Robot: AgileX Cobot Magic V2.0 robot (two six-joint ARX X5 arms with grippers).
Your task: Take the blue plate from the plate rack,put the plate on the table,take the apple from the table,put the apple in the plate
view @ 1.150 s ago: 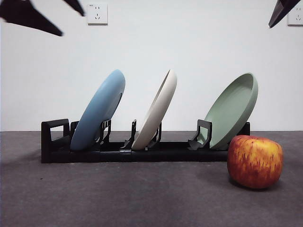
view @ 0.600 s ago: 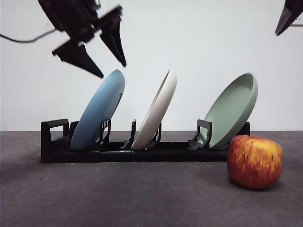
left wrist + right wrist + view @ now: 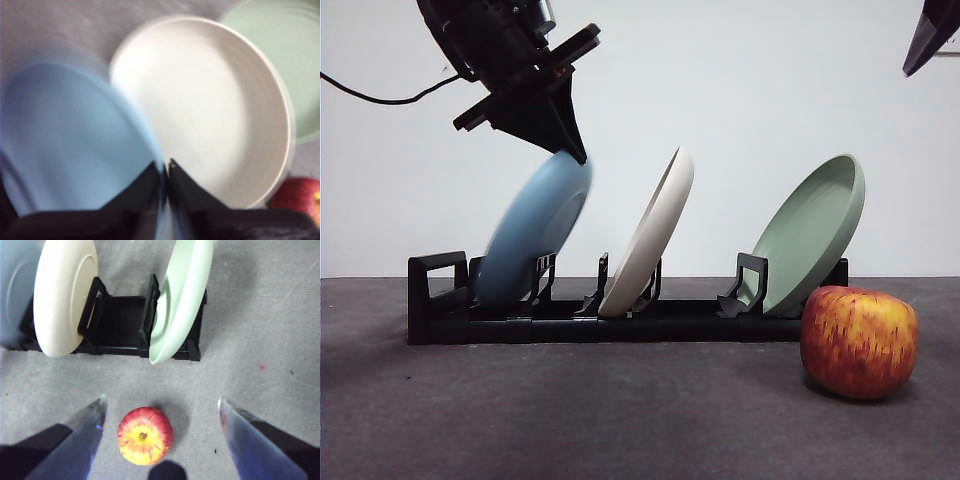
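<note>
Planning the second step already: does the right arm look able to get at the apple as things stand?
Probably yes. The right gripper hangs open above the apple, which lies alone on the table in front of the plate rack, nothing over it. The sage-green plate leans nearby but apart.

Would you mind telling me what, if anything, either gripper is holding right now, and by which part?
The left gripper pinches the blue plate by its top rim, still in the plate rack. The right gripper, open above the apple, holds nothing.

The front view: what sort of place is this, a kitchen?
Probably a test bench, not a kitchen: a long black plastic plate rack and a round red-yellow apple sit on a bare dark grey table before a plain white wall.
</note>
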